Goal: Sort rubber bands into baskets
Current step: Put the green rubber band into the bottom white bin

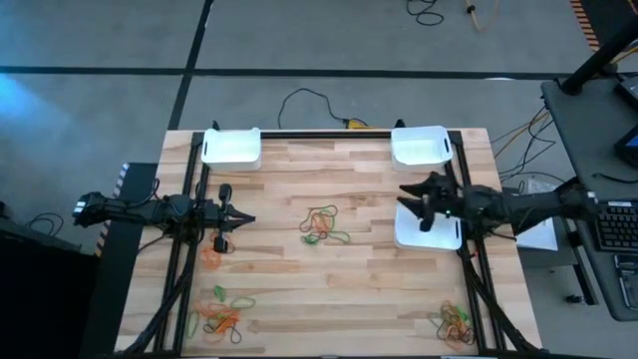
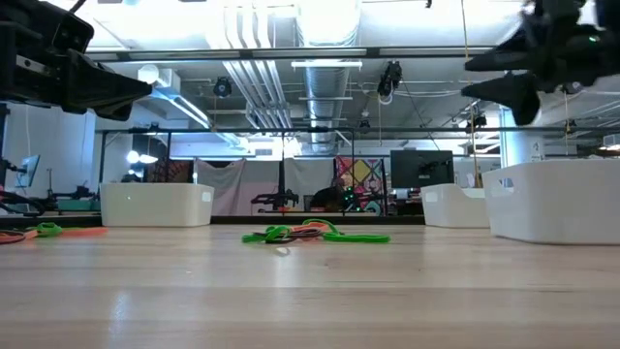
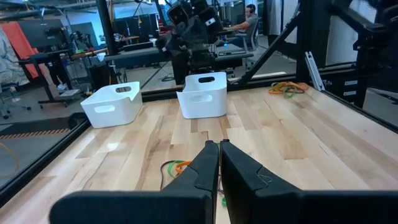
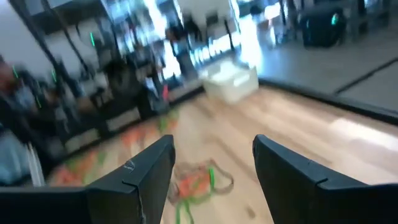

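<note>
Three white baskets are seen on the wooden table (image 1: 359,289): the left basket (image 1: 231,148) at the far left corner, the far right basket (image 1: 419,145) at the far right corner, and the near right basket (image 1: 429,231) along the right edge, partly covered by the right arm. At the left edge, the left gripper (image 1: 239,219) is held above the table with its fingers (image 3: 205,171) pressed together, nothing clamped. A small orange rubber band (image 1: 211,255) is seen just beside it, and a larger orange-green pile (image 1: 221,313) lies at the near left corner. A central tangle of rubber bands (image 1: 324,225), orange and green, is spread mid-table, well apart from every basket. Over the near right basket, the right gripper (image 1: 411,197) is raised, its fingers (image 4: 146,171) held apart and empty. Another rubber band pile (image 1: 455,321) is located at the near right corner.
</note>
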